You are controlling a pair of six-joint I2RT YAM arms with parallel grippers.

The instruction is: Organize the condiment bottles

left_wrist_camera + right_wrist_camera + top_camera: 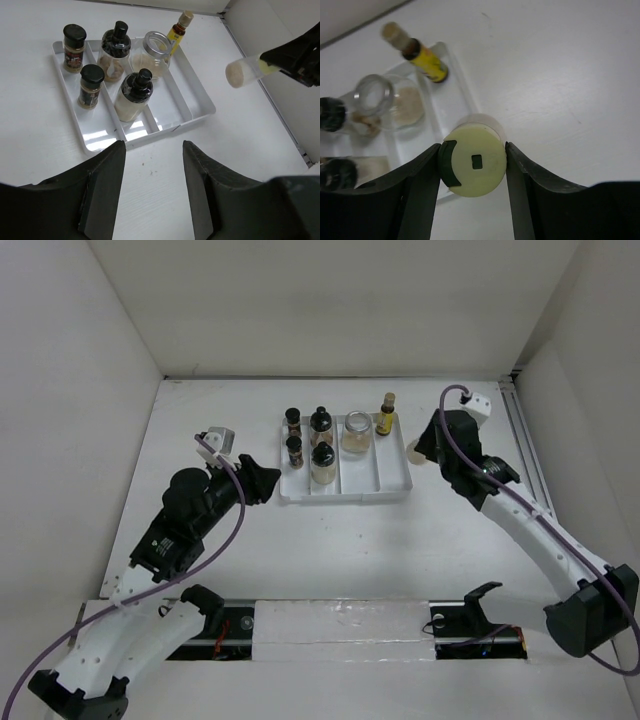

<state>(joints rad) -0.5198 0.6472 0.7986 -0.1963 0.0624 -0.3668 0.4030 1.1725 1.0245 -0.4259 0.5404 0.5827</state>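
My right gripper [472,165] is shut on the cream squeeze bottle [472,167], held by its pale yellow-green cap and lifted off the table at the right edge of the white divided tray [392,490]; it also shows in the left wrist view [245,71] and the top view [416,451]. In the tray stand two slim brown spice bottles [293,421], two round black-capped jars [322,462], a clear silver-lidded jar [356,432] and a yellow-labelled amber bottle [385,414]. My left gripper [152,152] is open and empty, just left of the tray's left edge.
White walls close in the table at the back and both sides. A metal rail [525,445] runs along the right wall. The tray's right compartment [187,95] holds only the amber bottle at its far end.
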